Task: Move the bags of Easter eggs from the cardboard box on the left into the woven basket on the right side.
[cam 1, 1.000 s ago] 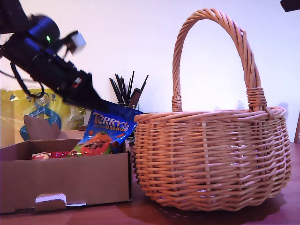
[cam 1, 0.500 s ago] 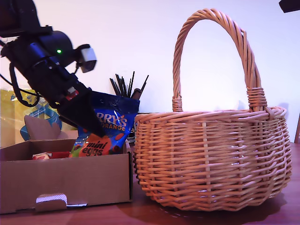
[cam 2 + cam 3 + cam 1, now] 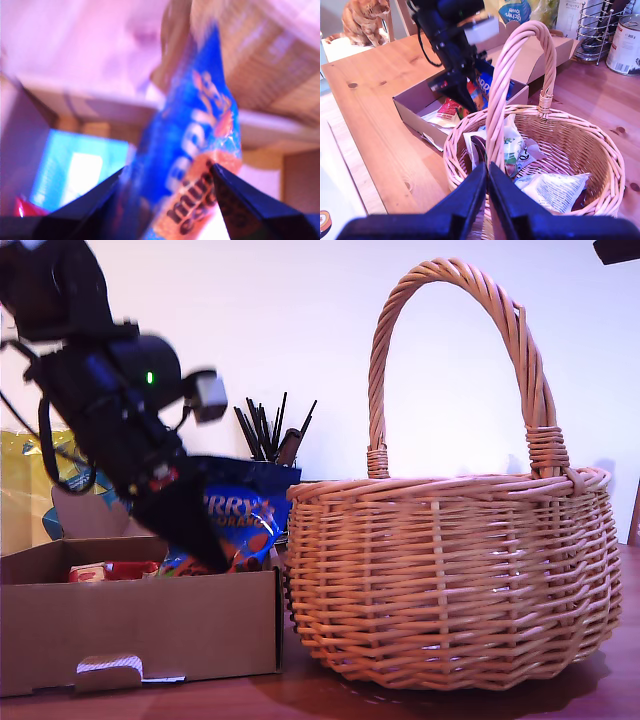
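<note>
My first gripper (image 3: 205, 545) was open around the blue bag (image 3: 243, 523), which stood in the cardboard box (image 3: 140, 625), at its edge nearest the woven basket (image 3: 450, 580). My second gripper (image 3: 487, 192) was closed and empty above the basket's rim.

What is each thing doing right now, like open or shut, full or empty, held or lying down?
my first gripper: open around the blue bag.
blue bag: not yet held, standing in the cardboard box.
cardboard box: open, flaps up, packets inside.
woven basket: upright, several bags inside.
my second gripper: shut, empty, hovering at the basket's handle.
</note>
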Controlling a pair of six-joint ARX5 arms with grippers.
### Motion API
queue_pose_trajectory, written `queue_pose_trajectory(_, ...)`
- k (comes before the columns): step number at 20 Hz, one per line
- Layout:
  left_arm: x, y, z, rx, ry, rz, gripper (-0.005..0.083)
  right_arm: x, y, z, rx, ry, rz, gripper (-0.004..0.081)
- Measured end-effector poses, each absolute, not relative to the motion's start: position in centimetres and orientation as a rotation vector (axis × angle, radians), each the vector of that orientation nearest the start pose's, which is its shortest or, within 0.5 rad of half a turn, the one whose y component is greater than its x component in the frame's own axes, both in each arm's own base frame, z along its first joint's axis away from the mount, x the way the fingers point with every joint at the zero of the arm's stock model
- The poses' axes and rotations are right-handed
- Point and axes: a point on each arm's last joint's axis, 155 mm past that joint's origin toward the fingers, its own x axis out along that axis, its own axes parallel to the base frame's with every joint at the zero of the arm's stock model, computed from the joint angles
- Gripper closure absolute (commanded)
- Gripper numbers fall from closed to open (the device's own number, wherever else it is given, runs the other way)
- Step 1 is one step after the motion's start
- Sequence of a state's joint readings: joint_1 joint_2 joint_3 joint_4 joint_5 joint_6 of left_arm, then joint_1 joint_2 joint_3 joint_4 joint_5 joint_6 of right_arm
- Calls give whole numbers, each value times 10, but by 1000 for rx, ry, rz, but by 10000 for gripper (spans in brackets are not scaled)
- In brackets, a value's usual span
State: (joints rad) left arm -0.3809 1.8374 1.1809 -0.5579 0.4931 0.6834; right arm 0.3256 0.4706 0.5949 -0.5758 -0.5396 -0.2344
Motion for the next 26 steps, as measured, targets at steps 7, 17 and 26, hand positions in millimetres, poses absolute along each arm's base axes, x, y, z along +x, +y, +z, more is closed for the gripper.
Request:
queue_pose_trajectory(7, 340, -230, 42, 488, 928, -1150, 755, 181, 161, 215, -166, 361, 899, 782)
queue_pose_trajectory(17, 329, -222, 113, 444, 871, -1094, 755, 181, 161, 215, -166, 361, 899, 782)
queue_pose_trajectory(26, 290, -269, 172, -177, 1070, -1066, 755, 182, 161, 215, -166, 358, 899, 782)
